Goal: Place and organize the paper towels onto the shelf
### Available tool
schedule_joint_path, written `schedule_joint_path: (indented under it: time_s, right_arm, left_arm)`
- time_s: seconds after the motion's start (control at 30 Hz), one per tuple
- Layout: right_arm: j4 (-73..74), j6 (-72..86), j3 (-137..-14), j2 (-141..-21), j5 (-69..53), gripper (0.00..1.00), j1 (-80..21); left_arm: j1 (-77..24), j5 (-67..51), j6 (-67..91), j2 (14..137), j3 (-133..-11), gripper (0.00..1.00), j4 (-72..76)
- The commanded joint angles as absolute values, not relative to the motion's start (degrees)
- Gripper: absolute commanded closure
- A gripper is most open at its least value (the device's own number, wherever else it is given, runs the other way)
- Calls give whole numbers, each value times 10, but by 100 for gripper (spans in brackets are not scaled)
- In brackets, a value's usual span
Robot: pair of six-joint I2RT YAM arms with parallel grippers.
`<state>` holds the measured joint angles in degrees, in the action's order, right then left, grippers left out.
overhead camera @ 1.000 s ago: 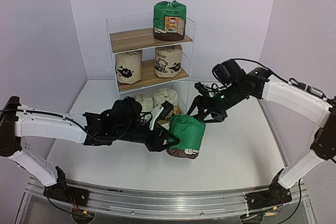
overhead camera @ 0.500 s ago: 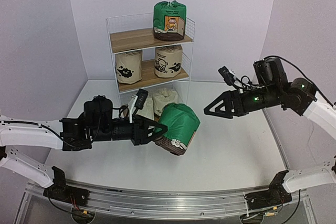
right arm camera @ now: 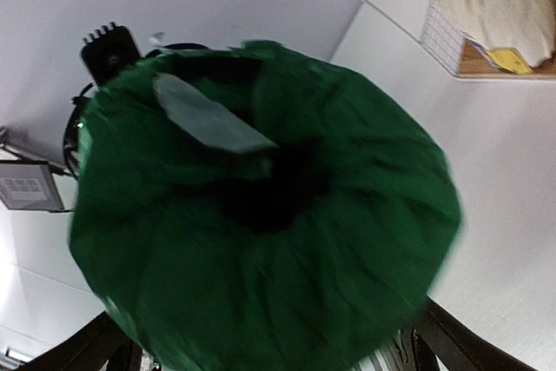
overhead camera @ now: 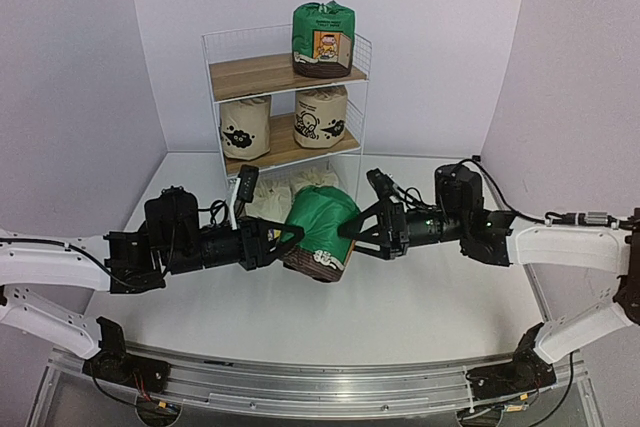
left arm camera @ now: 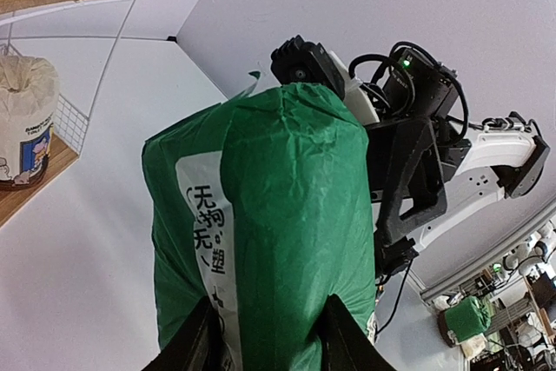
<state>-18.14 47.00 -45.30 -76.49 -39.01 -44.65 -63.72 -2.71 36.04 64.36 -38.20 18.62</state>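
Clamping the green roll (overhead camera: 318, 232) near its base, left jaws hold it clear of the surface (overhead camera: 430, 297); right jaws gape wide just at its gathered top. Long axis tilted, top toward right arm (overhead camera: 560, 245). Shelf (overhead camera: 285, 77) close behind, open surface nearward.

One three-tier white wire shelf with brown wooden boards (overhead camera: 250, 75) is counted. Six plump wrapped paper towel rolls are counted.
- Two green with orange labels: top-board green roll (overhead camera: 323, 39), mid-air green roll (overhead camera: 318, 232).
- Two beige with black drawings: left beige roll (overhead camera: 245, 127), right beige roll (overhead camera: 321, 116).
- Two white, partly hidden: left white roll (overhead camera: 265, 205), right white roll (overhead camera: 313, 181).

Two white-and-black robot arms are counted: left arm (overhead camera: 60, 262), right arm (overhead camera: 570, 245).
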Motion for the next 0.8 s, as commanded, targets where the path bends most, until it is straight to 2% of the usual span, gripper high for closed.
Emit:
schedule_joint_path:
  time_s: [0.0, 0.13, 0.37, 0.43, 0.53, 0.67, 0.77]
  right_arm:
    - [-393, 523, -476, -796, -440, 4, -474]
    - [-410, 534, -493, -812, -449, 12, -479]
    - [-406, 530, -496, -799, -427, 48, -479]
    - [-396, 529, -497, -793, -414, 60, -479]
    - [-345, 510, -511, -785, -396, 68, -479]
    - [-163, 433, -561, -762, -308, 80, -480]
    - [-95, 396, -586, -739, -254, 83, -482]
  left_arm:
    - [-648, -50, 369, 633, -391, 100, 272]
    - [-648, -56, 364, 631, -391, 100, 273]
    - [-647, -39, 364, 626, -402, 100, 241]
    - [-648, -25, 364, 632, -419, 89, 206]
    - [-648, -7, 359, 637, -440, 65, 162]
    - [-648, 32, 352, 628, -457, 35, 121]
    - [-648, 65, 350, 610, -463, 13, 88]
